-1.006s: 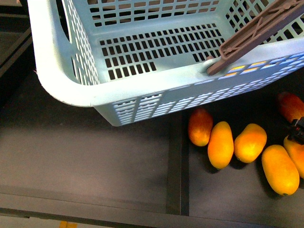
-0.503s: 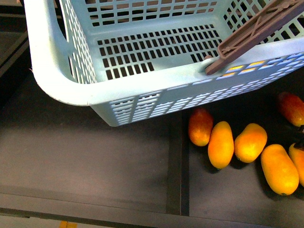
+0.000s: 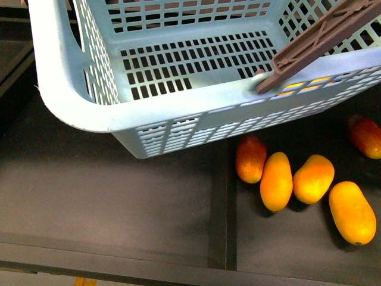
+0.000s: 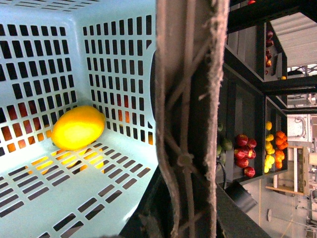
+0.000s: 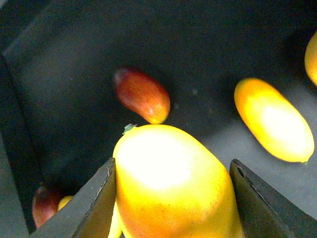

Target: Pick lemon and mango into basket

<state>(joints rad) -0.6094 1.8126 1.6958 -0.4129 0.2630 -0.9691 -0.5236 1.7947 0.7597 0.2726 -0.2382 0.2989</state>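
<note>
The light blue-green basket (image 3: 77, 113) hangs across the top of the front view, one brown handle (image 3: 315, 36) lying over its rim. In the left wrist view my left gripper (image 4: 184, 225) is shut on the brown handle (image 4: 188, 124), seen very close. The lemon (image 4: 78, 128) lies on the basket's slotted floor (image 4: 49, 198) in a corner. In the right wrist view my right gripper (image 5: 171, 198) is shut on the yellow-orange mango (image 5: 168, 188), which fills the gap between both fingers (image 5: 94, 208), lifted above the dark shelf. Neither gripper shows in the front view.
Three yellow-orange mangoes (image 3: 277, 182) (image 3: 314, 179) (image 3: 352, 213) and two red-blushed ones (image 3: 250, 158) (image 3: 364, 136) lie on the dark shelf bin below the basket, right of a divider (image 3: 221, 202). Under the held mango lie a red-blushed mango (image 5: 142, 95) and a yellow one (image 5: 274, 120). Fruit shelves (image 4: 245, 153) stand beyond.
The right gripper and the mango it holds have left the right edge of the front view. The basket has drifted slightly left and up.
</note>
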